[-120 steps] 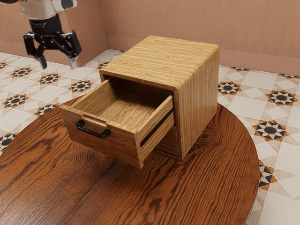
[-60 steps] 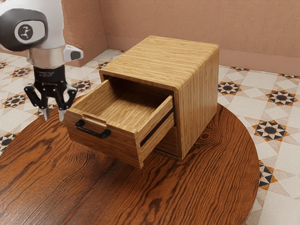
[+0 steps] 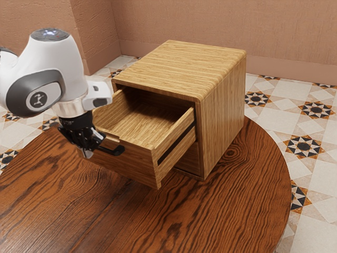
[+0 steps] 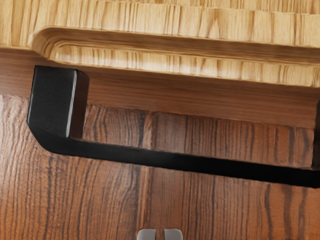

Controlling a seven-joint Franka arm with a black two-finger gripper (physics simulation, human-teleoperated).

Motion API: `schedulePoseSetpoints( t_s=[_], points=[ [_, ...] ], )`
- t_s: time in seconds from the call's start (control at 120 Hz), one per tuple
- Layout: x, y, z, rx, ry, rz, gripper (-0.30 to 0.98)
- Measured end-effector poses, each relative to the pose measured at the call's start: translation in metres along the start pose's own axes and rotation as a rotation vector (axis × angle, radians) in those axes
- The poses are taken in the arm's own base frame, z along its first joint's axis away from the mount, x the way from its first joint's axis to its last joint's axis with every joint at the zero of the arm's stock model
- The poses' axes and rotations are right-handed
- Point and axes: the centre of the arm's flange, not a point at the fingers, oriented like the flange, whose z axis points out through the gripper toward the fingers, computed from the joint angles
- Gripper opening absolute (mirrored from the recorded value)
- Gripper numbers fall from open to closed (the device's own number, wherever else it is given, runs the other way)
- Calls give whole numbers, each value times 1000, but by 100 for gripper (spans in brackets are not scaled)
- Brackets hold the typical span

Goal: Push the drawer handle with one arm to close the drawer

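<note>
Holding our claw (image 3: 87, 153) beside the black handle, left of the frame's centre in the exterior view, with the drawer out.
We have the claw tilted and clenched on nothing, its fingertips (image 4: 146, 234) drawn together with a thin gap; in the wrist view they sit on the outer side of the handle (image 4: 165, 159), tabletop showing between. The drawer (image 3: 131, 167) juts from the wooden cabinet (image 3: 224, 105) toward the lower left of the exterior view, its inside bare to us. The cabinet stands upright at the middle of that frame, on the dark round table (image 3: 210, 221) along the lower part.
</note>
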Motion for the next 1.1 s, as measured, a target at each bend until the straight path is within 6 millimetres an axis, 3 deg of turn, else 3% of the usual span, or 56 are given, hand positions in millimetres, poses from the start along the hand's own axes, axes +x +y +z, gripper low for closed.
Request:
schedulePoseSetpoints(
  t_s=[0.142,0.3,1.1],
  points=[
    [0,8,7,-41,20,62,-9],
    [15,13,20,-59,22,121,-10],
    [147,22,37,-93,44,290,-10]
  ],
)
